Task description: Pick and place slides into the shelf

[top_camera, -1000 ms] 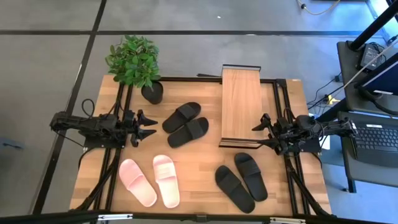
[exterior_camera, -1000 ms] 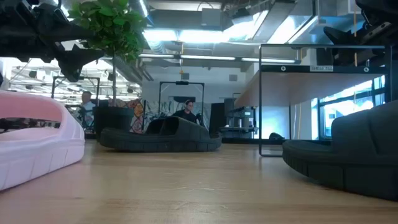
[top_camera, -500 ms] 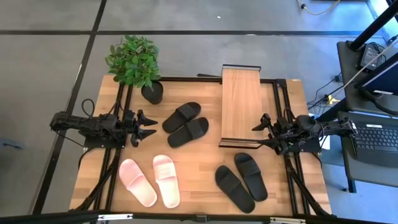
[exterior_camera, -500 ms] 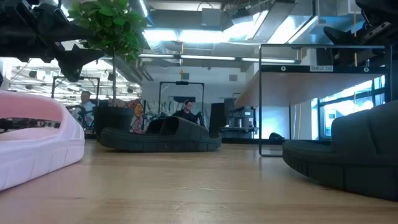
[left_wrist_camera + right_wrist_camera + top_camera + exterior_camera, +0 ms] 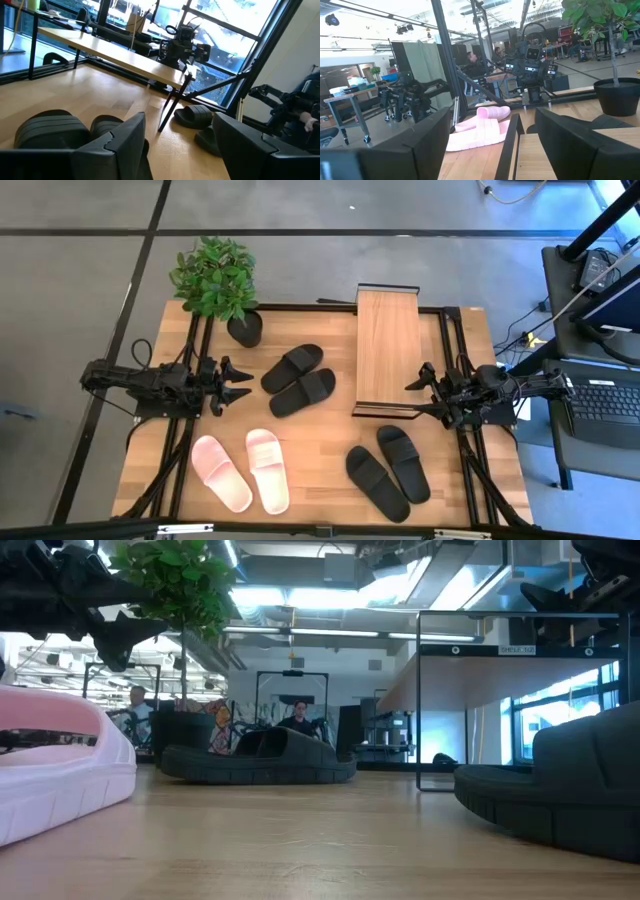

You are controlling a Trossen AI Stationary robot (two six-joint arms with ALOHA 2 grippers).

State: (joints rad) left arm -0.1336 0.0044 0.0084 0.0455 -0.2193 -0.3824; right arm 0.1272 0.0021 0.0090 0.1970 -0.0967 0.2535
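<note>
Two black slides (image 5: 298, 380) lie side by side mid-table, soles down. Two pink slides (image 5: 245, 470) lie near the front edge, and another black pair (image 5: 390, 472) lies at the front right. The shelf (image 5: 388, 350), a light wooden board on a thin black frame, stands on the table at the far right of centre. My left gripper (image 5: 244, 384) hovers open at the table's left, pointing level at the mid-table black slides (image 5: 50, 127). My right gripper (image 5: 412, 396) hovers open at the right, just off the shelf's near end, facing a pink slide (image 5: 480, 127).
A potted plant (image 5: 216, 280) stands at the table's far left corner, its dark pot (image 5: 245, 330) just beyond the mid-table slides. Black frame rails (image 5: 190, 450) run along both sides of the table. A desk with a laptop (image 5: 605, 395) stands off the right edge.
</note>
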